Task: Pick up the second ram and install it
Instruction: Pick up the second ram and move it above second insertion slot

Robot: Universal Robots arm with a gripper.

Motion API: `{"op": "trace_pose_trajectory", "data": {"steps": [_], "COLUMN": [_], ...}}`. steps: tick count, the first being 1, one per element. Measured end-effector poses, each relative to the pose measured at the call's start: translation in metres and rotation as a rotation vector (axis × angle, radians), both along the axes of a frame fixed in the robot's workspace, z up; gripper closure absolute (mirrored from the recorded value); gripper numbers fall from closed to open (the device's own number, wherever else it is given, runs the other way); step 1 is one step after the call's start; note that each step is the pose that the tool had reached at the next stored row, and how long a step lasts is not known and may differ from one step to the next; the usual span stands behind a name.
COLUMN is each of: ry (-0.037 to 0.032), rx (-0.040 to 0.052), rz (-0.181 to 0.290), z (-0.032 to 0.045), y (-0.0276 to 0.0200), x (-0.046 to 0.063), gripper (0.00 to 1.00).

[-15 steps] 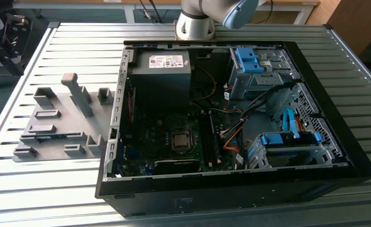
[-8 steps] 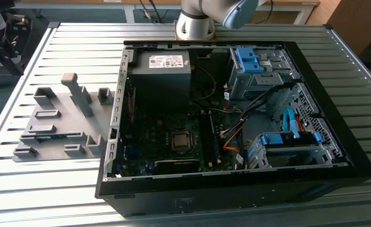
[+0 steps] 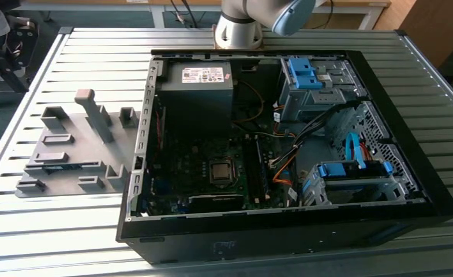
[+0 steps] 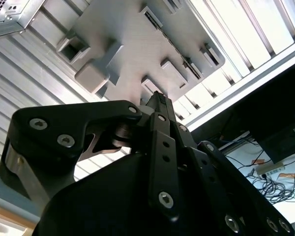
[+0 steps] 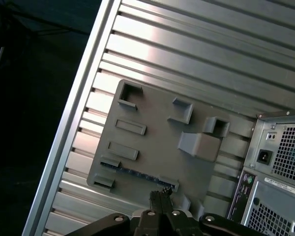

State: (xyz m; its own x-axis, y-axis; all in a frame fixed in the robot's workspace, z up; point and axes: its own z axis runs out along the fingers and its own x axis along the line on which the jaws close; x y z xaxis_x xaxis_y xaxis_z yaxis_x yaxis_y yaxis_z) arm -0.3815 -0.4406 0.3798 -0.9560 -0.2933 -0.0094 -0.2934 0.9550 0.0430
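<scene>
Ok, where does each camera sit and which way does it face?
Exterior view: off the arm, above, looking down on the table, the open computer case and the grey tray at the exterior view's left; the arm stands beyond the case.
First wrist view: on the wrist, looking past the gripper down at the tray, the blue memory stick lying in it, and the case's back.
Second wrist view: on the wrist, behind the gripper, facing the tray.
Shared: both wrist views show gripper and tray.
</scene>
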Motion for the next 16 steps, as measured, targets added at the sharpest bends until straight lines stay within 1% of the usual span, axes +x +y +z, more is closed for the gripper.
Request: {"op": "trace_pose_trajectory", "data": {"steps": [16], "ry": [0.0000], "rx": [0.0000], "rz": [0.072], "z": [0.0000], "y": [0.0000], "x": [0.0000], "gripper": [0.89]}}
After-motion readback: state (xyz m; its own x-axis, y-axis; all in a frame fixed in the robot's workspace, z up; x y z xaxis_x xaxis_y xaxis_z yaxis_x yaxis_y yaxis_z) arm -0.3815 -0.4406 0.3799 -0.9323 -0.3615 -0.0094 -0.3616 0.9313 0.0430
